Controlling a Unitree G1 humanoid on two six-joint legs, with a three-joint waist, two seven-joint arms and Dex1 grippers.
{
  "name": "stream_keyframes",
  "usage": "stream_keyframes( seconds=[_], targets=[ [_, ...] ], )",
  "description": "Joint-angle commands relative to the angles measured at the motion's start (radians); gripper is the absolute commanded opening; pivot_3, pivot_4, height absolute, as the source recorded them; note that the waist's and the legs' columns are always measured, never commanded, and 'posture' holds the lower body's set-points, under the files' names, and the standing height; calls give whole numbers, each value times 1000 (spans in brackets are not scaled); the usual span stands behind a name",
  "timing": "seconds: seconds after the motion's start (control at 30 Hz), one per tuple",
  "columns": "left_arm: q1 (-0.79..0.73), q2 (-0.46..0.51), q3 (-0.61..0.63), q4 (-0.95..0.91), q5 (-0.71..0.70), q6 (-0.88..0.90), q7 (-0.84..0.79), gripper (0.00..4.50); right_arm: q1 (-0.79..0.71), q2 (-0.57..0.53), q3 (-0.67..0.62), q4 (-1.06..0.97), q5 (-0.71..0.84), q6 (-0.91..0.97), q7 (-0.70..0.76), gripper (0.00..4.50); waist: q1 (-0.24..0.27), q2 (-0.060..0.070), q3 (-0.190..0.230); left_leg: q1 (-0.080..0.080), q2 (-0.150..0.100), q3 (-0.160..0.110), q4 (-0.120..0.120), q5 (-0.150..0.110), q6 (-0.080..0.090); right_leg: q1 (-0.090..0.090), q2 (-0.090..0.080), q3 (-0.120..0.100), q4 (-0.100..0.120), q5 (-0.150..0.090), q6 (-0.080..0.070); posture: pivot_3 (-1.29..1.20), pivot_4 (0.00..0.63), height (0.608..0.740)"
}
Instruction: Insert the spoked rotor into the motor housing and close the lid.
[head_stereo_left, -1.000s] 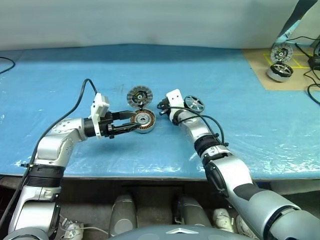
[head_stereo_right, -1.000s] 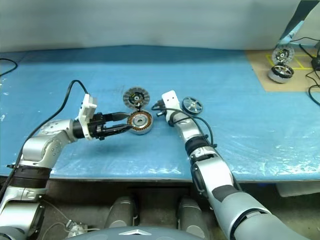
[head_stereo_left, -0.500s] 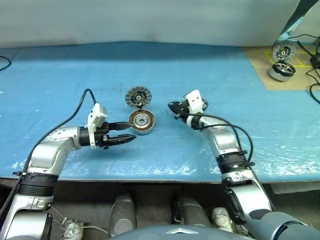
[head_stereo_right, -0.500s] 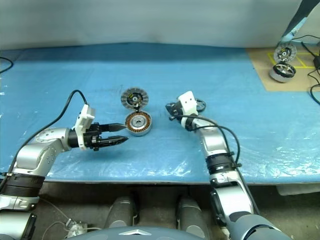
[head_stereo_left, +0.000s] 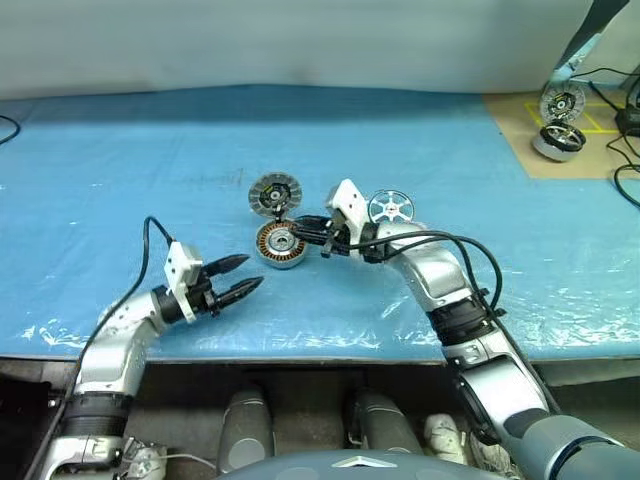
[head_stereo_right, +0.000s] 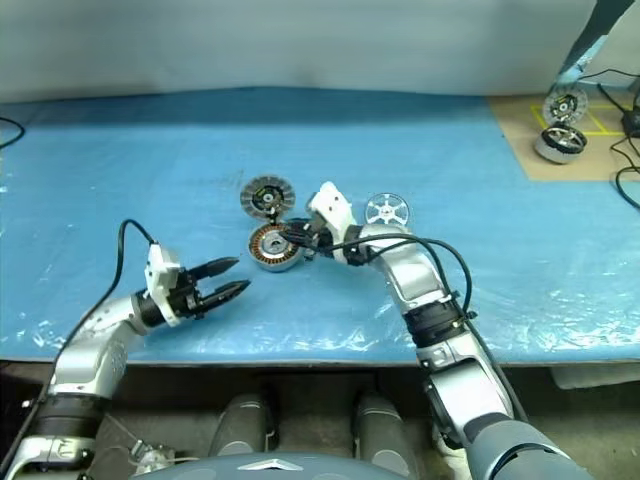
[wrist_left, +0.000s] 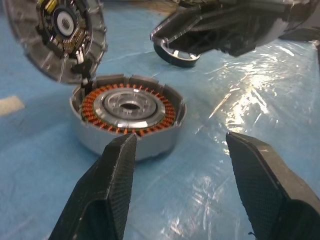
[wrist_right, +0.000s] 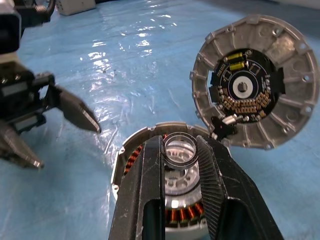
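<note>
- Right gripper (wrist_right: 181, 165) pinches a small ring (wrist_right: 180, 149) over the housing (head_stereo_left: 281, 244), hiding its right part.
- Left gripper (head_stereo_left: 243, 279) fingers spread, empty.
- Lid (head_stereo_left: 275, 193) propped open.
- Rotor (head_stereo_left: 389, 208) partly behind right arm.

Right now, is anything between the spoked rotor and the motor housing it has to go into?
Yes. The right hand sits over the open top of the motor housing, directly between it and the spoked rotor, which lies on the table on the robot's right. The lid stands tilted up at the housing's far edge and does not cover it.

Bright even overhead light, white glare on the blue plastic sheet (wrist_left: 260, 80), wrist views' near fingers soft.
</note>
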Motion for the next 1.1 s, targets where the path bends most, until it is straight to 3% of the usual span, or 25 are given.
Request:
stream_keyframes(
  seconds=[0.03, 0.5, 1.1],
  targets=[
    [51, -13, 16, -64, 8, -46, 46, 2977, -36, 22, 18, 35, -21, -64, -5, 556, 2, 0, 0, 0, 0, 0, 0, 0, 0, 0, 0, 0, 0, 0, 0, 0, 150, 740],
    [24, -48, -6, -125, 51, -90, 169, 2977, -85, 57, 56, 251, -93, -194, 3, 556, 0, 0, 0, 2, 0, 0, 2, 0, 0, 2, 0, 0, 1, 0, 0, 0, 150, 740],
    [22, -75, -32, -4, 114, -199, 199, 2977, -127, 101, 34, 399, -128, -247, -28, 556, -1, 0, 0, 2, 0, 0, 3, 0, 0, 2, 0, 0, 3, 0, 0, 0, 150, 740]
  ],
)
